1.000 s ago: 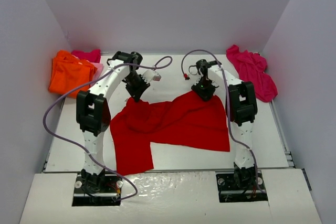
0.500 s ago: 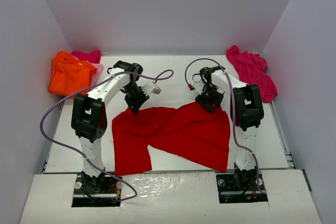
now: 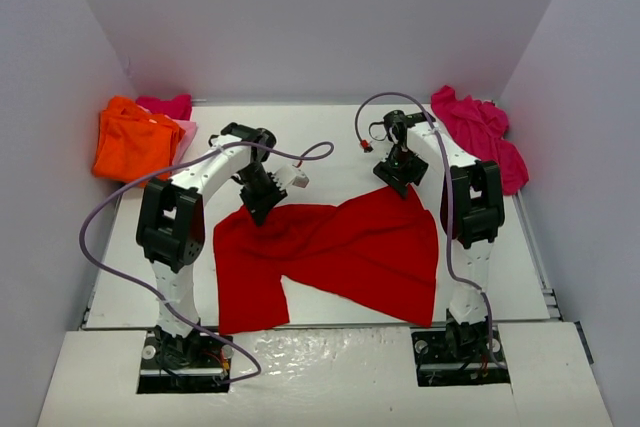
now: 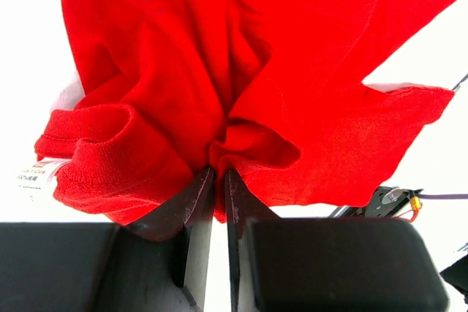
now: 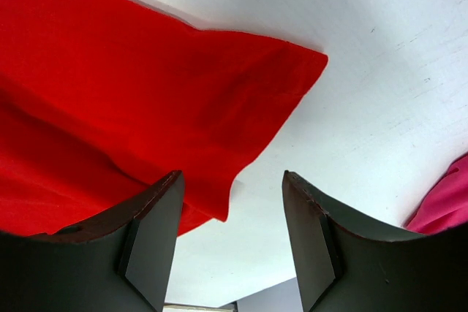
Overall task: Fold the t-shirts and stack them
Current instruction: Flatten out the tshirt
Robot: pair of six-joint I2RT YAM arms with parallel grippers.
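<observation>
Folding step: bright red cloth t-shirt (image 3: pixel 330 247) lies spread but rumpled mid white tabletop (image 3: pixel 330 132), betw. both arms; first fold looks barely begun.
L hand (image 4: pixel 219 173): fingers nearly together, clamped on a bunched far-left bit of the red t-shirt.
R hand (image 5: pixel 231 174): fingers apart, nothing betw. them, just over t-shirt's far-right corner, which lies flat.
Next move: prob. R hand must drop & pinch that corner, then both pull cloth taut & flat before folding.
Edges: t-shirt's near hem sits close to tabletop's near edge; little slack there.
Open room: bare tabletop beyond t-shirt; orange cloth t-shirt (image 3: pixel 130 142) far-left & crumpled magenta cloth t-shirt (image 3: pixel 480 137) far-right, both well apart from red one.
</observation>
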